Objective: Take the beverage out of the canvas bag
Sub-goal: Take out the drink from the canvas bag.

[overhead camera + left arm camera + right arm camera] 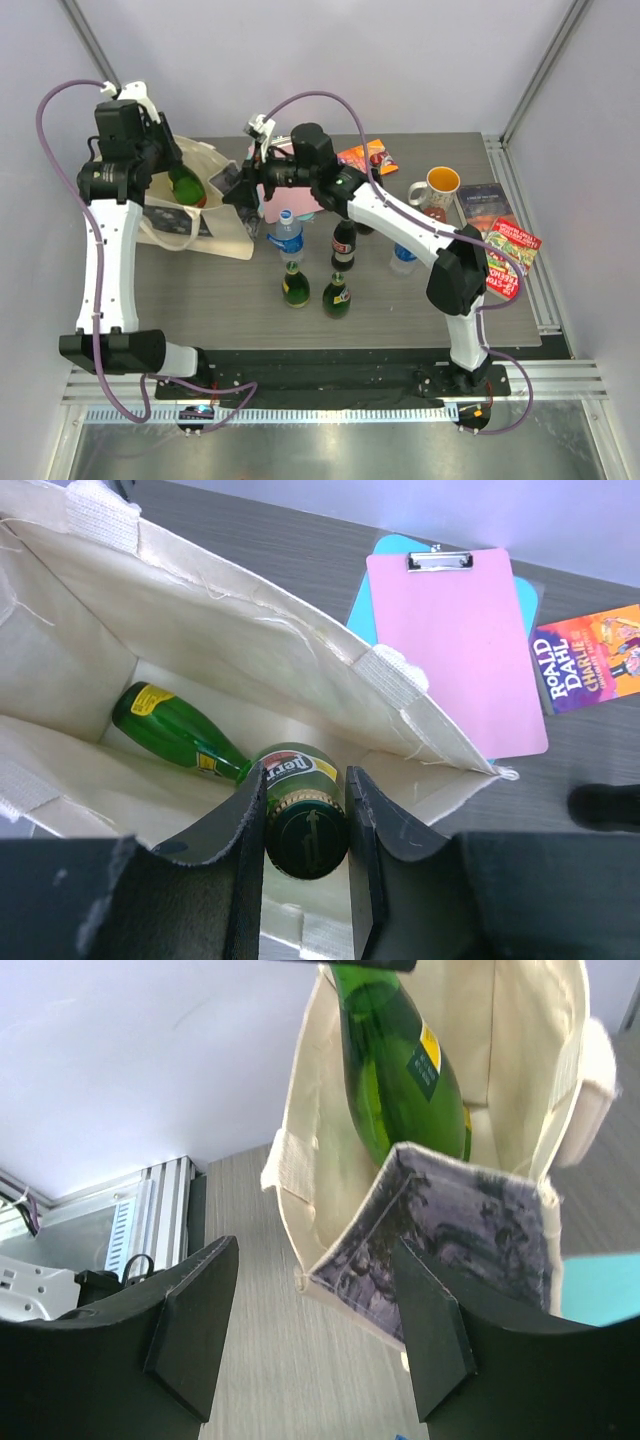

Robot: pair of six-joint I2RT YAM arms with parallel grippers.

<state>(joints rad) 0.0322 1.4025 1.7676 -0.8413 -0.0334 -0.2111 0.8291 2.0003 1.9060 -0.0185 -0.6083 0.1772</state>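
Note:
The cream canvas bag lies on the table's left side, its mouth open. My left gripper is shut on the capped neck of a green Perrier beverage bottle, which hangs upright in the bag's mouth. A second green bottle lies on its side deep inside the bag. My right gripper stands open at the bag's near corner. The dark printed side sits just ahead of its right finger, and nothing is held.
Several upright bottles stand at the table's middle, two of them green. A pink clipboard lies right of the bag, with a Roald Dahl book beyond it. A mug and books sit at the right.

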